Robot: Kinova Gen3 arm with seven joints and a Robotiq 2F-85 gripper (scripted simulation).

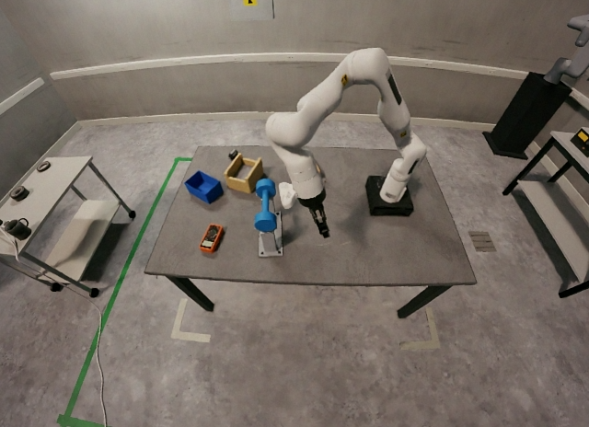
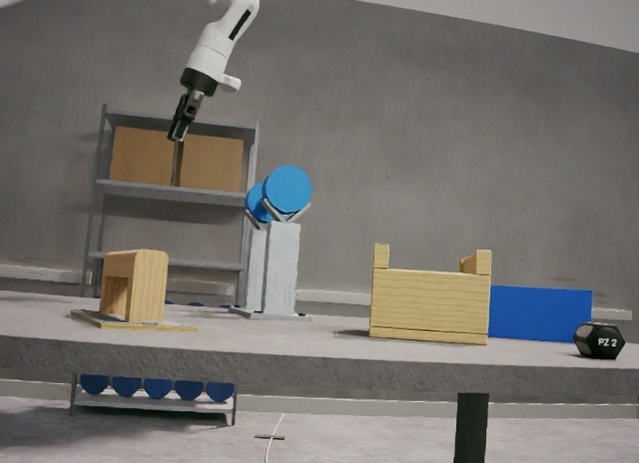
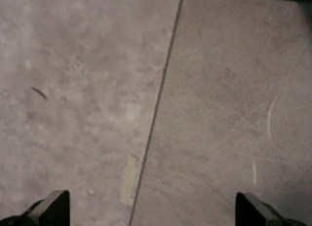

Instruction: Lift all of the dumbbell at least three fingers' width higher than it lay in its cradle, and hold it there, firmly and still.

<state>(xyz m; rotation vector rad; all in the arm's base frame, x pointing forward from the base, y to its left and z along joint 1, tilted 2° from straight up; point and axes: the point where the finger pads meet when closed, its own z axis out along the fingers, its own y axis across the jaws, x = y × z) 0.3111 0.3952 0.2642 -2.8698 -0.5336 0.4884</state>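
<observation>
The blue dumbbell (image 1: 265, 201) (image 2: 288, 189) lies level across the two V-shaped rests of the grey cradle (image 1: 270, 248) (image 2: 283, 272), high above the table top. One end of the dumbbell is towards the table's front edge and the other towards the back. My gripper (image 1: 324, 231) (image 2: 176, 136) (image 3: 152, 209) is open and empty. It hangs in the air to the right of the dumbbell in the top view, pointing down at a slant, and touches nothing. The wrist view shows the table's edge and floor between the fingers; the dumbbell is not in that view.
A wooden open box (image 1: 244, 175) (image 2: 429, 303), a blue bin (image 1: 203, 187) (image 2: 539, 313) and a small black hexagonal object (image 1: 233, 154) (image 2: 599, 340) stand behind and left of the cradle. An orange multimeter (image 1: 212, 237) lies left of it. A wooden arch (image 2: 150, 285) stands on the table, mostly behind the arm.
</observation>
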